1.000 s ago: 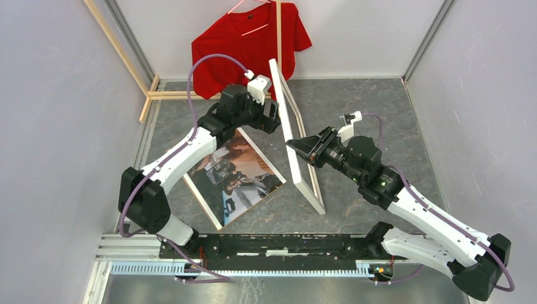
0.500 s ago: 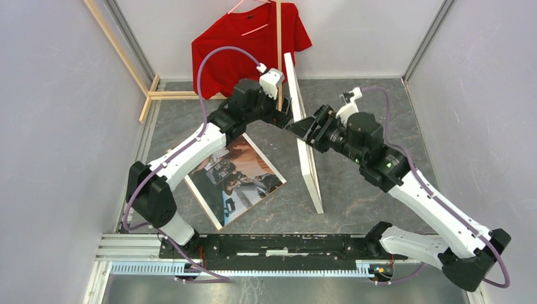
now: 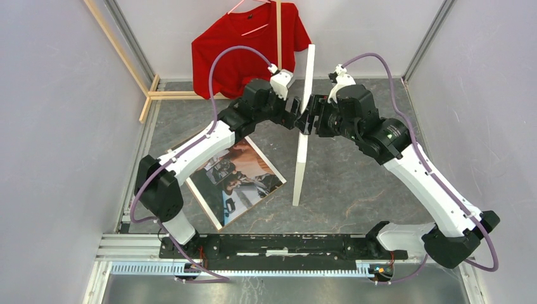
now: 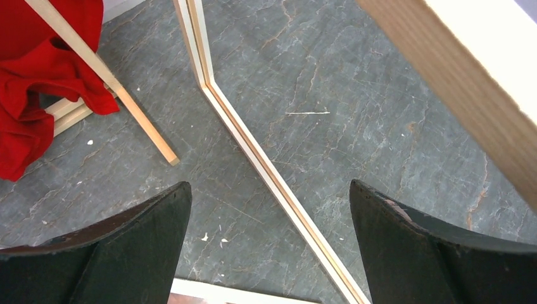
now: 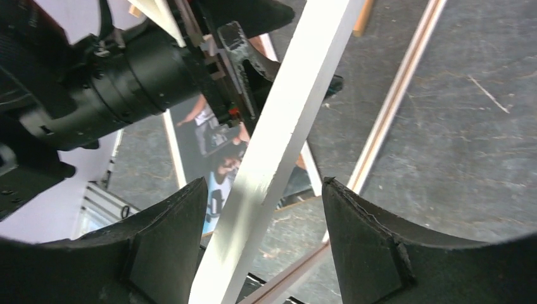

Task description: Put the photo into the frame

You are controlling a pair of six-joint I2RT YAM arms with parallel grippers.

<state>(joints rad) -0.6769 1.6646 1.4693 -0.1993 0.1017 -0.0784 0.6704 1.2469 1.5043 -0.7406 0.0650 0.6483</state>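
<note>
The frame (image 3: pixel 303 136) stands nearly upright on its long edge in the middle of the table, seen edge-on from above. The photo (image 3: pixel 235 180) lies face up on the table to its left. My left gripper (image 3: pixel 294 114) is open on the frame's left side; its wrist view shows the open gripper (image 4: pixel 269 244), the frame's wood edge (image 4: pixel 462 76) at upper right, and the far rail (image 4: pixel 253 152) below. My right gripper (image 3: pixel 311 120) is open on the right side. In its wrist view the white frame bar (image 5: pixel 278 145) runs between the fingers of the gripper (image 5: pixel 265 185).
A red shirt (image 3: pixel 250 44) hangs on a rack of pale wooden poles (image 3: pixel 152 95) at the back left; it also shows in the left wrist view (image 4: pixel 38 76). Grey walls close in on both sides. The arms' base rail (image 3: pixel 285 244) runs along the near edge.
The frame has swung from leaning left to nearly upright, its top moving right. Both grippers have risen and moved toward the back, staying on either side of it.
</note>
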